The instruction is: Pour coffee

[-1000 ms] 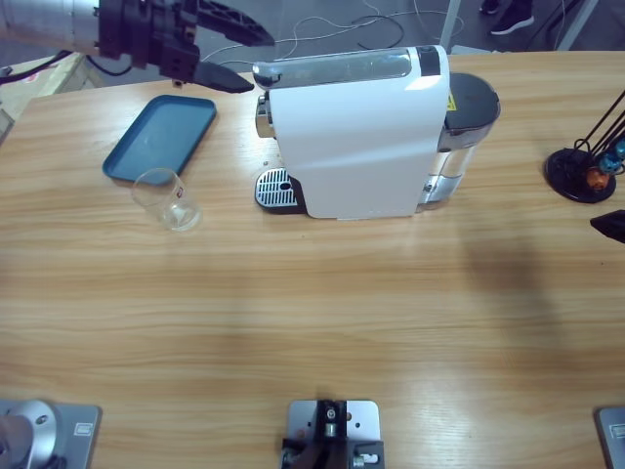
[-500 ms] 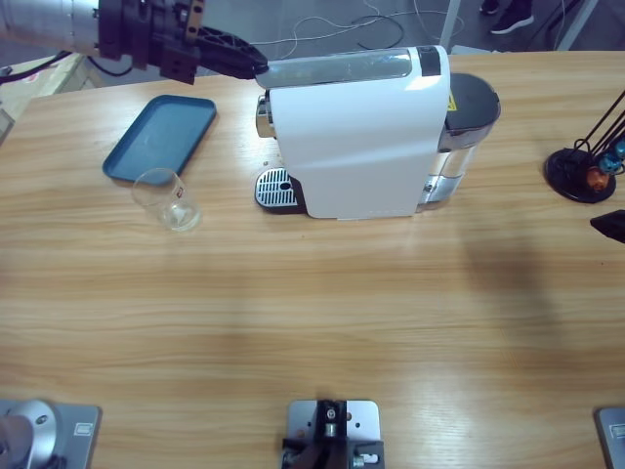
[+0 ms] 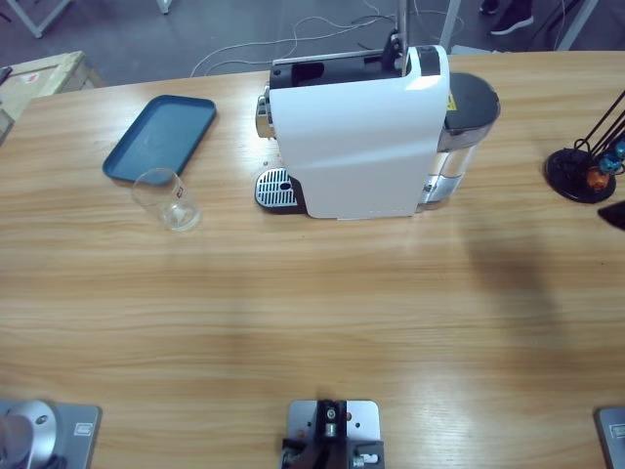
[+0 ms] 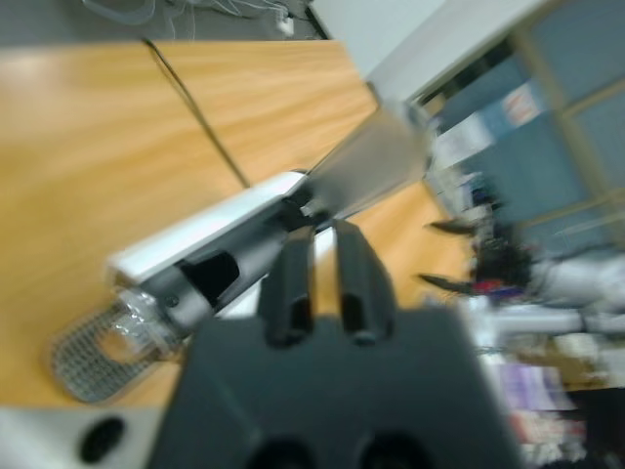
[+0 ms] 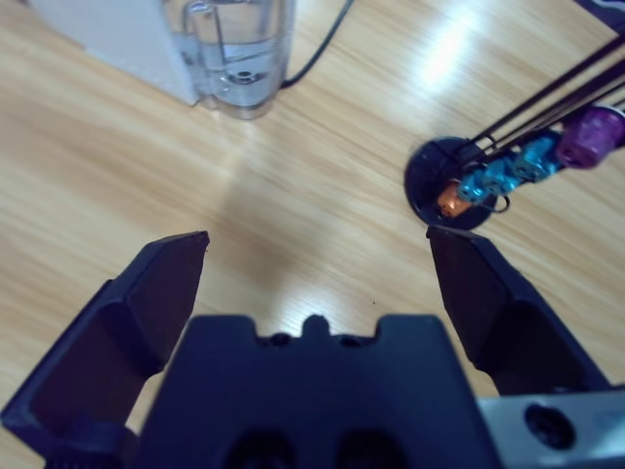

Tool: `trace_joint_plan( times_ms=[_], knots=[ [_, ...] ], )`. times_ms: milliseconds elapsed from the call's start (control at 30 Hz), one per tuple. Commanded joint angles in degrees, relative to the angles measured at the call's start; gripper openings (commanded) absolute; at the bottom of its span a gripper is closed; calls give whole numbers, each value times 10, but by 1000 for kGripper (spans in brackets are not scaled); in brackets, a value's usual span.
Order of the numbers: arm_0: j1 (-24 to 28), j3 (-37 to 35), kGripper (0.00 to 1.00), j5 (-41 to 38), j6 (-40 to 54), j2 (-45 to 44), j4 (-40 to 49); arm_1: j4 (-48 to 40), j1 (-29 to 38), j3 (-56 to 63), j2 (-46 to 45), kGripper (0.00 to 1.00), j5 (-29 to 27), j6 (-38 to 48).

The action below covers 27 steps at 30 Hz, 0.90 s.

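Observation:
The white coffee machine (image 3: pixel 361 137) stands at the table's back middle, its silver lever (image 3: pixel 399 34) raised upright and the black top slot open. A clear glass tumbler (image 3: pixel 172 200) stands to its left, apart from the drip grate (image 3: pixel 274 189). No coffee shows in any view. In the left wrist view, my left gripper (image 4: pixel 318 256) is shut on nothing and points at the machine (image 4: pixel 210 244) and its raised lever (image 4: pixel 376 161). This gripper is outside the high view. My right gripper (image 5: pixel 317 242) hangs open over bare wood; one fingertip (image 3: pixel 615 216) shows at the right edge.
A blue tray (image 3: pixel 161 137) lies at the back left beside the tumbler. A black capsule stand (image 3: pixel 583 171) with coloured capsules (image 5: pixel 508 171) sits at the far right. The machine's clear water tank (image 5: pixel 239 54) and a cable are near the right gripper.
The left gripper closed on the machine's lever, and the lever now stands upright with the top open. The left arm has since left the high view. The tumbler has not moved.

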Motion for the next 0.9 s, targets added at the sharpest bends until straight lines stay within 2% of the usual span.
trace_joint_plan(
  times_ms=[33,167,300,367,433,467,500,800,867,900],
  knots=[
    [-78,171,992,243,240,-73,44,-30,-100,-4,2,1000,-12,37],
    [-78,258,993,302,285,-145,40,-76,-200,23,49,928,-13,71],
    [-79,328,993,296,289,-189,32,-167,-271,57,109,660,1,76],
    [-92,344,991,293,288,-194,32,-199,-282,59,131,561,3,70],
    [-106,352,992,293,276,-198,32,-226,-292,58,157,544,8,69],
    [-111,352,992,293,271,-198,32,-237,-295,55,168,504,14,69],
    [-115,352,992,293,267,-197,31,-247,-296,53,174,422,19,65],
    [-117,350,991,293,267,-190,20,-265,-297,46,186,289,28,59],
    [-117,351,991,292,265,-192,19,-268,-298,47,186,173,28,55],
    [-117,352,991,292,264,-193,19,-268,-298,47,186,172,26,55]
  ],
)
